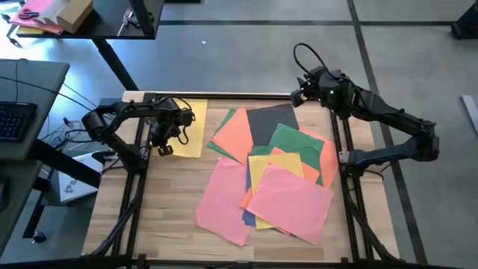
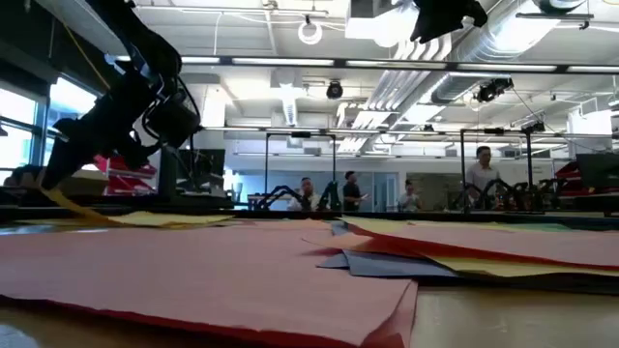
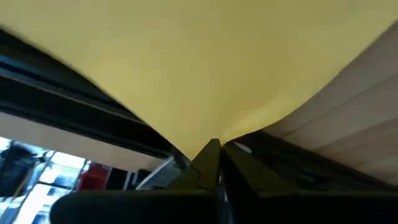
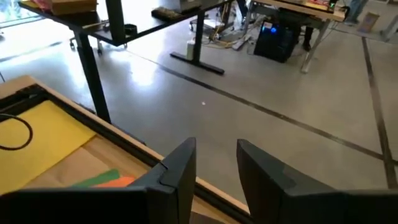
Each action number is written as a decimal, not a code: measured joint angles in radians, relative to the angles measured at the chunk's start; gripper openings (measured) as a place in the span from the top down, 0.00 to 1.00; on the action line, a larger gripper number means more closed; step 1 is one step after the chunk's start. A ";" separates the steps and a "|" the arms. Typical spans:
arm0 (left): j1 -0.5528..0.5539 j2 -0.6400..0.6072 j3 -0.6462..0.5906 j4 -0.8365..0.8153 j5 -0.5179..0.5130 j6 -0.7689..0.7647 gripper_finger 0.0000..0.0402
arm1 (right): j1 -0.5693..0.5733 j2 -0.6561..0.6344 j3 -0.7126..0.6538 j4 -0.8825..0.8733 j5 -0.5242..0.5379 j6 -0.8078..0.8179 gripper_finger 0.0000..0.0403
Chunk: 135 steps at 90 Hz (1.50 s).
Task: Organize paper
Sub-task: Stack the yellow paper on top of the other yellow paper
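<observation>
Paper (image 1: 278, 179) is lying in a loose pile between both claws; left claw (image 1: 164, 146) is pinching a yellow sheet (image 1: 188, 127) beneath it, while right claw (image 4: 214, 163) is hovering with fingers parted.

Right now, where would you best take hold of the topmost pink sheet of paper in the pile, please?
Probably the large pink paper sheet at its near-right corner, approached from the table's front-right: that corner juts past the sheets beneath, so a finger could slip under it. The right hand is open and free.
</observation>
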 joint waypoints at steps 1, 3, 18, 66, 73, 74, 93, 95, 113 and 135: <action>0.000 0.000 0.000 0.000 0.000 -0.002 1.00 | 0.000 0.000 0.000 0.000 0.000 -0.001 0.75; 0.003 0.000 0.000 -0.001 -0.001 -0.004 1.00 | 0.000 0.000 0.000 0.000 0.000 -0.001 0.75; 0.054 0.000 0.000 -0.003 -0.011 -0.010 1.00 | 0.001 0.000 0.000 -0.005 0.000 -0.001 0.75; 0.157 0.000 0.000 -0.001 0.121 0.045 1.00 | 0.001 0.000 0.000 -0.005 0.000 -0.025 0.75; 0.154 0.000 0.001 -0.002 0.143 0.057 1.00 | 0.001 0.000 0.000 -0.005 0.000 -0.025 0.75; 0.154 0.000 0.001 -0.002 0.148 0.060 1.00 | 0.001 0.000 0.000 -0.005 0.000 -0.025 0.75; 0.154 0.000 0.002 -0.001 0.120 0.049 1.00 | 0.001 0.000 0.000 -0.006 -0.010 -0.025 0.75; 0.155 0.000 0.002 -0.001 0.113 0.046 1.00 | 0.001 0.000 0.000 -0.007 -0.010 -0.025 0.75; 0.156 0.000 0.002 0.002 0.079 0.034 1.00 | 0.001 0.000 0.000 -0.017 -0.011 -0.023 0.75; 0.156 0.000 0.002 0.002 0.067 0.030 1.00 | 0.001 0.000 0.000 -0.017 -0.018 -0.021 0.75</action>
